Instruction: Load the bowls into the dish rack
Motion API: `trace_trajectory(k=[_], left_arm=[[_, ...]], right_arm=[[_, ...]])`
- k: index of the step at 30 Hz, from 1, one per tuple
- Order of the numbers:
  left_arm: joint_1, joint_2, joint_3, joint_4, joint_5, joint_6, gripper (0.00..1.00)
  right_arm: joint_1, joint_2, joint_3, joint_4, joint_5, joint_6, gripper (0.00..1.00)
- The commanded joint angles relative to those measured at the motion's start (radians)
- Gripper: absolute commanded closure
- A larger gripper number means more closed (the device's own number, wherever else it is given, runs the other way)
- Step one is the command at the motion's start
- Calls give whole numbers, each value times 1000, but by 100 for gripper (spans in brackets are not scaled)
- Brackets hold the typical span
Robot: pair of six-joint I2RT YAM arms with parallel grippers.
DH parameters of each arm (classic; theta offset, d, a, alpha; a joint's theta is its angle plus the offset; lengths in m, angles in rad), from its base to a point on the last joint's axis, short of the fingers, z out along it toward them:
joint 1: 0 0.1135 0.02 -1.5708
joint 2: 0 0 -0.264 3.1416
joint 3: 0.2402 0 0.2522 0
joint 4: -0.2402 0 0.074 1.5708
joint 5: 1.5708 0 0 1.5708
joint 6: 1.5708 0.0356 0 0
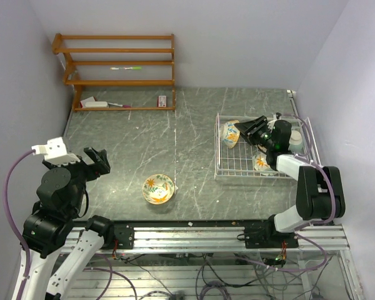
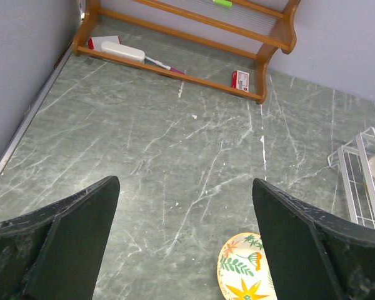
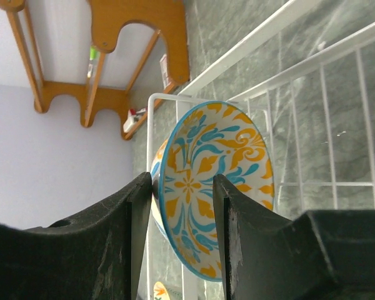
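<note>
My right gripper (image 1: 255,129) (image 3: 182,187) reaches over the white wire dish rack (image 1: 237,169). Its jaws straddle the rim of the blue-yellow patterned bowl (image 1: 230,134) (image 3: 206,181), one finger on the outer wall and one inside. The bowl stands on edge at the rack's left end. A cream bowl with orange flowers (image 1: 260,164) lies in the rack, and a pale mint bowl (image 1: 297,139) sits behind the arm. Another cream floral bowl (image 1: 158,188) (image 2: 240,272) sits upright on the table. My left gripper (image 1: 99,160) (image 2: 186,187) is open and empty, left of that bowl.
An orange-brown wooden shelf unit (image 1: 119,72) (image 2: 187,25) stands at the back left, with small items on its lowest board. The rack's corner shows at the right edge of the left wrist view (image 2: 362,181). Walls close in on the left and right.
</note>
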Motion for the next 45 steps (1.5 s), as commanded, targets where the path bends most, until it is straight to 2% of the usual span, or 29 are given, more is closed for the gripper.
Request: trace_trajectory(k=[1,29,41,45], left_arm=[[7,-15,15,7,-8,11,2],[7,-11,1,20,3,12,2],[7,-21,-6,27,6,12,2],[7,-17,-7,28,8,14,2]], right_arm=[[-1,-68,8,-139,109,-84,57],[-12,-175,59,-386,289,-251,56],[-12,-200,79,-432,268,-322,55],[20,-256,118,-494,273,-380,50]])
